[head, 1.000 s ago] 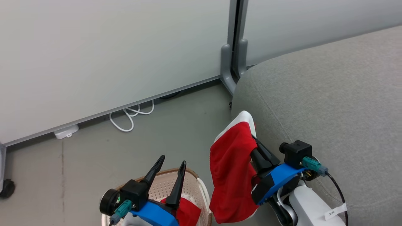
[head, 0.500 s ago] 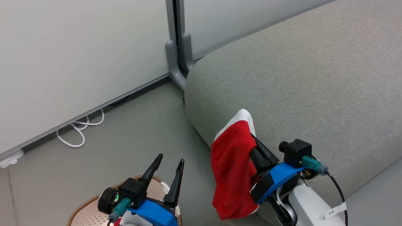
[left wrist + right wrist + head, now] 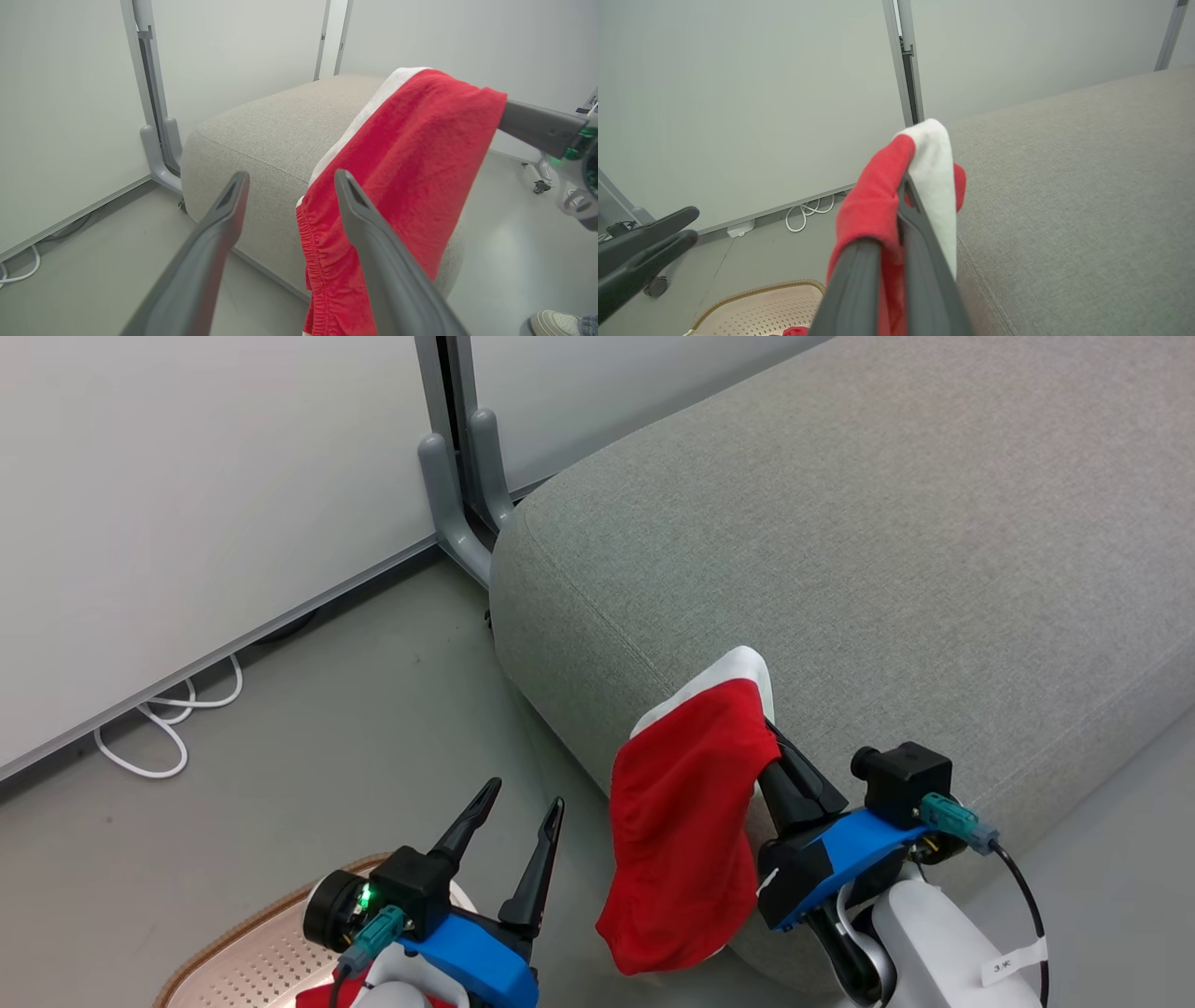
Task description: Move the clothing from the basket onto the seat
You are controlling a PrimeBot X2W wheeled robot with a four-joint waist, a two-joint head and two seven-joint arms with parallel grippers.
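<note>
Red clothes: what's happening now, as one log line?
right gripper: shut on red garment | left gripper: open, empty | garment: hanging beside seat, not laid down

So the left gripper (image 3: 525, 793) and right gripper (image 3: 906, 186) both have long dark tapered fingers (image 3: 205, 261) on a bright blue plastic mount (image 3: 467, 957). Behind each there's a boxy black camera module (image 3: 901, 779) with a teal plug (image 3: 952, 821). The right one's thin black cable (image 3: 1022, 887) loops past a glossy white forearm (image 3: 934, 943) with a small paper tag (image 3: 1013, 963).
</note>
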